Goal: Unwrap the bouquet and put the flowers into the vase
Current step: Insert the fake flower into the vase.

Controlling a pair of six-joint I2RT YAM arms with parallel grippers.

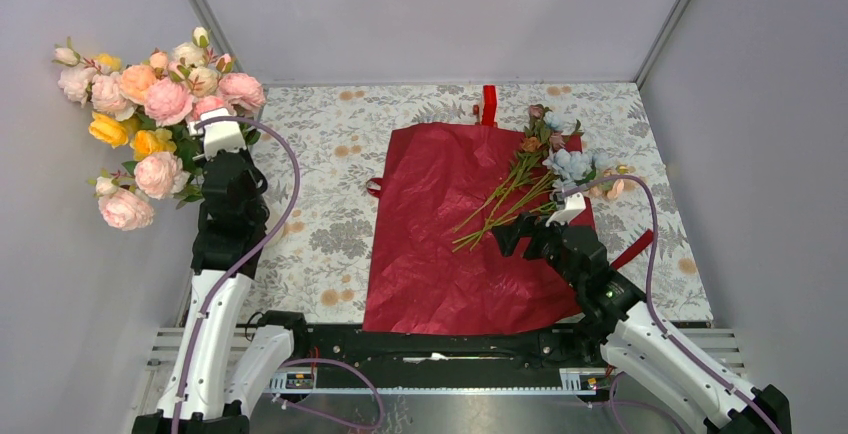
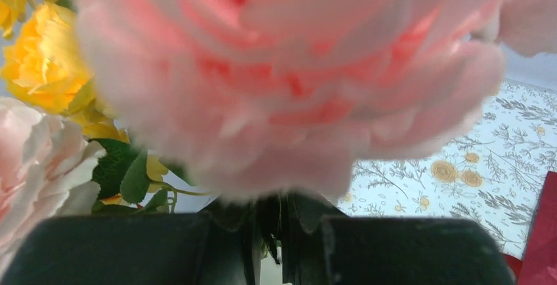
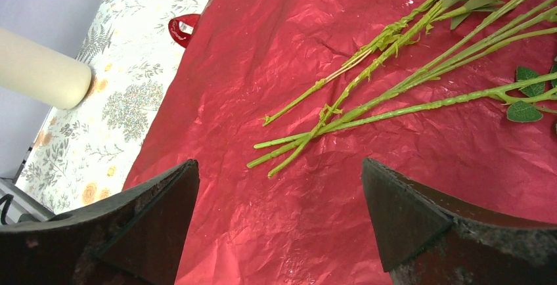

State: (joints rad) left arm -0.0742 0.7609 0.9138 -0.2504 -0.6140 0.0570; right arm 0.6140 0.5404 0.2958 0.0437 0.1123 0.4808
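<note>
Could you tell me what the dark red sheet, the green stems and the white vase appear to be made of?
Dark red crinkly wrapping sheet: probably thin paper or foil, sheen and fine creases. Thin green flower stems: likely plastic, evenly coloured, moulded-looking. Plain white cylindrical vase: smooth matte, ceramic or plastic; cannot tell.

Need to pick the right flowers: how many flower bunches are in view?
2: the rose bunch held in the left end effector, and the thin-stemmed flowers lying on the red paper.

The rose bunch, blurred just ahead of the left tool, hides most beyond. Ahead-left of the right tool the edge crops the vase; ahead-right, the flowers.
</note>
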